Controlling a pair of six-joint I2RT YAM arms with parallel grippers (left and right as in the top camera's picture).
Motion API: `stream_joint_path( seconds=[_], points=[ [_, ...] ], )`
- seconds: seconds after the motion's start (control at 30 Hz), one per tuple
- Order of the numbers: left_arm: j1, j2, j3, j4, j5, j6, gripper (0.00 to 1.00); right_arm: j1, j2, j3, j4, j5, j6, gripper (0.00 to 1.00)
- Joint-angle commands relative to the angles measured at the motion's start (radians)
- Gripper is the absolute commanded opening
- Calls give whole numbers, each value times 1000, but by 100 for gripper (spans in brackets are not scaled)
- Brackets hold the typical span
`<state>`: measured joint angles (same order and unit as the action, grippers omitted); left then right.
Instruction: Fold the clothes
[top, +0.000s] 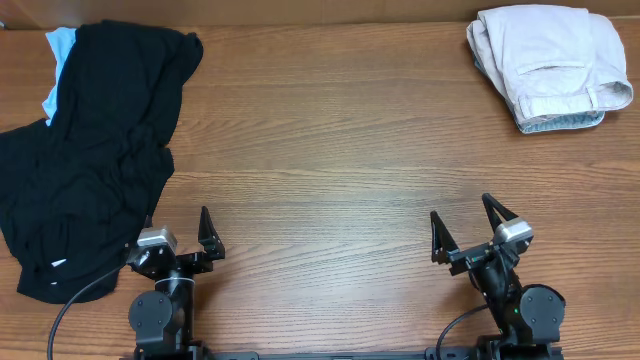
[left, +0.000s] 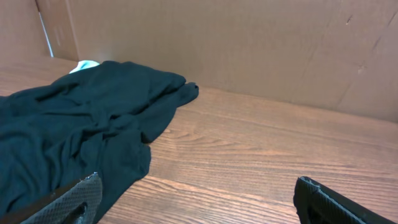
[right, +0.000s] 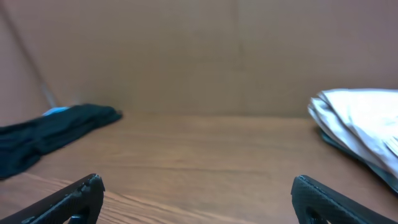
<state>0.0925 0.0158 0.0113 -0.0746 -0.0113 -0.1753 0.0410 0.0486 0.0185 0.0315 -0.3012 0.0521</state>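
Starting at your far left, the clothes (top: 90, 150) lie in a loose, rumpled black heap on the desk (top: 320, 150), running from the back left corner down toward the near edge. A strip of light blue fabric (top: 58, 45) peeks out from under the heap at the back, and a small white tag (top: 58, 264) shows on the black cloth near the front. Just beside the heap's near right edge you have the left fingers (top: 207, 228), spread wide apart with nothing between them. From above, the outer finger sits right at the border of the black cloth, though you cannot tell whether it touches. In the left wrist view the same heap (left: 81, 124) fills the left half, its folds trailing toward a brown cardboard wall (left: 249, 43), with both finger tips low at the corners of the frame. The middle of the desk is bare wood grain. Further right, the right fingers (top: 437, 232) also stand fully apart and hold nothing, well away from the black clothes. At the back right corner rests a folded pale beige garment (top: 548, 65), which the right wrist view catches at its right edge (right: 360, 124), with the black heap (right: 50, 130) far off to its left.
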Motion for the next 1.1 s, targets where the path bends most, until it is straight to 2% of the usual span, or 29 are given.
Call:
stream_joint_path(
  seconds=[0.0,0.33,0.5,0.73,1.07],
  points=[
    [5,-11,-6,6,34,14,100,5,-8,-10,27,-60,5,100],
    [5,6,38,19,142,65,100,5,1,39,13,-59,75,100],
    [5,97,174,-106,135,87,100,5,59,121,5,-60,75,100],
    [5,362,437,-236,142,105,100,5,257,314,-83,-60,75,100],
    [5,879,910,-632,142,160,100,5,702,770,-484,-60,74,100]
  ],
)
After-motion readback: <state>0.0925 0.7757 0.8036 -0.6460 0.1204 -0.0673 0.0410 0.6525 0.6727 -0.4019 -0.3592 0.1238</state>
